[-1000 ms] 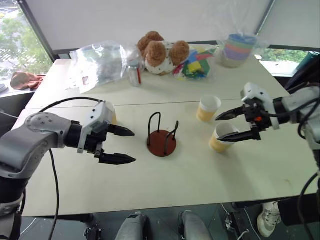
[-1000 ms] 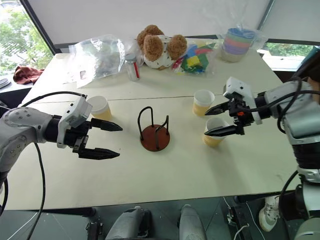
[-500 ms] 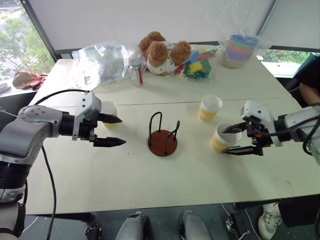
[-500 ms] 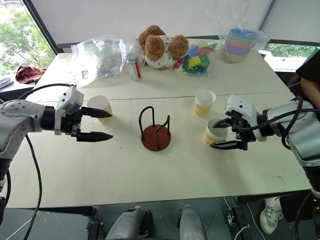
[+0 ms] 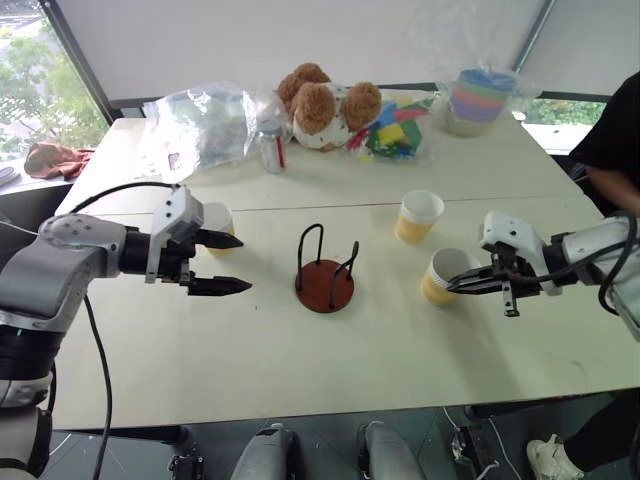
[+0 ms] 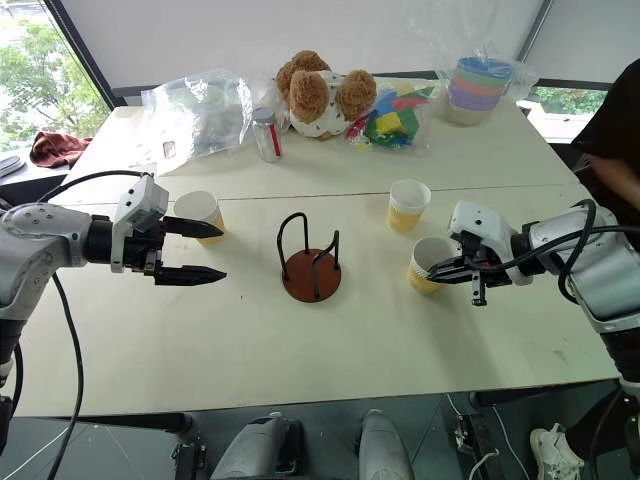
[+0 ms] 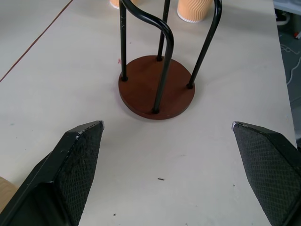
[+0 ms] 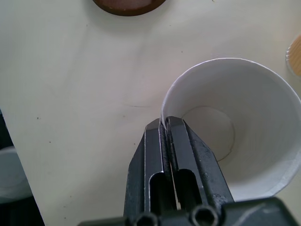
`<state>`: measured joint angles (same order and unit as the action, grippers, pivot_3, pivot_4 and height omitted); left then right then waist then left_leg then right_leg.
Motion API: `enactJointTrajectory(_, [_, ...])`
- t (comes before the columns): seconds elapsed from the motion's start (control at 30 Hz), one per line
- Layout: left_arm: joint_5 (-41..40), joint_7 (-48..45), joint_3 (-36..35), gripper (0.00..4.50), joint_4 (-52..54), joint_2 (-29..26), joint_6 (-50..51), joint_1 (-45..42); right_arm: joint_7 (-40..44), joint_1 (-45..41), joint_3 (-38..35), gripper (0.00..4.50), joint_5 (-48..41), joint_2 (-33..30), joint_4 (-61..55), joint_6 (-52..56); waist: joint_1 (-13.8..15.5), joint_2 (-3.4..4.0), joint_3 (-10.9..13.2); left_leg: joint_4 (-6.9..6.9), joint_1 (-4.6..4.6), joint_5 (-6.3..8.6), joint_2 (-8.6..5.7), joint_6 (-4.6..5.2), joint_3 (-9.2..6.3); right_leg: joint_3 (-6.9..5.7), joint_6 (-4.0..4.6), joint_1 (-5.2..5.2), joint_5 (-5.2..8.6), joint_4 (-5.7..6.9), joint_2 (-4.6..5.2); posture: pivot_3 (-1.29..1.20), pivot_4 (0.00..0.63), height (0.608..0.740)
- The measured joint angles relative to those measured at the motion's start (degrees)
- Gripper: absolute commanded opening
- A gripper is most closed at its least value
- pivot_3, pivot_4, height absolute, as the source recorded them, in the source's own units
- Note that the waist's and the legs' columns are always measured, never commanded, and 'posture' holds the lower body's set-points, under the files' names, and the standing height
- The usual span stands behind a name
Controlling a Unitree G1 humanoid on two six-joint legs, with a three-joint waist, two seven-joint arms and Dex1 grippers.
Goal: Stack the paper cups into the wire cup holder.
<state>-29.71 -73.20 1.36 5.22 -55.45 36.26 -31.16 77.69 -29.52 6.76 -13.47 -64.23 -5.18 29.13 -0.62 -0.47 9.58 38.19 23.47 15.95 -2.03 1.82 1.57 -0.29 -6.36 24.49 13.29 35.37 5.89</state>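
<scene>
Black right claw now pinching nearest paper cup rim, previously spread, left claw still spread

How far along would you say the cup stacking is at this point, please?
Nothing is stacked yet: the wire cup holder stands empty. In hand: the right pincer has shut on the rim of the nearest paper cup, one finger inside its wall, with the cup on the table. The left pincer is open beside another cup, holding nothing. Left: all three cups, including the middle one.
</scene>
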Motion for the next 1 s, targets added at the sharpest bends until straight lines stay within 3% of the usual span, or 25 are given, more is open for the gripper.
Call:
enactJointTrajectory(0.1, [0.53, -0.06, -0.06, 4.50, -0.69, 0.06, -0.72, -0.06, 1.86, -9.29, 2.61, 0.07, 1.72, 1.33, 3.54, -2.76, -0.43, 0.07, 0.04, 0.03, -0.01, 0.00, 0.00, 0.00, 0.05, 0.03, -0.01, 0.03, 0.00, 0.06, -0.02, 0.00, 0.150, 0.740])
enactJointTrajectory(0.23, [0.99, -0.25, 0.04, 4.50, -1.23, 0.65, -1.02, -0.94, 5.99, -29.04, 4.90, 0.07, 3.57, 5.27, 9.05, -5.89, -0.35, 0.21, 0.15, 0.00, -0.03, -0.04, 0.13, -0.06, 0.02, 0.00, -0.02, 0.10, 0.01, 0.16, -0.17, 0.00, 0.150, 0.740])
enactJointTrajectory(0.4, [1.26, -0.03, -0.04, 4.50, -1.67, 0.97, -1.06, -0.93, 12.17, -40.55, 7.99, 0.07, 2.44, 12.83, 12.72, -5.33, -0.10, 0.16, 0.14, -0.04, 0.08, -0.03, 0.23, -0.08, 0.02, -0.04, -0.01, 0.10, 0.01, 0.07, -0.26, 0.00, 0.150, 0.740])
enactJointTrajectory(1.0, [0.28, 2.84, -0.44, 4.50, 1.61, 1.28, 0.93, 0.12, 14.71, -40.93, 14.17, 0.07, -2.56, 20.68, 9.07, -5.13, -0.10, 0.13, 0.15, 0.05, 0.09, -0.03, 0.20, -0.09, 0.02, -0.03, -0.01, 0.15, 0.00, 0.38, -0.21, 0.00, 0.150, 0.740])
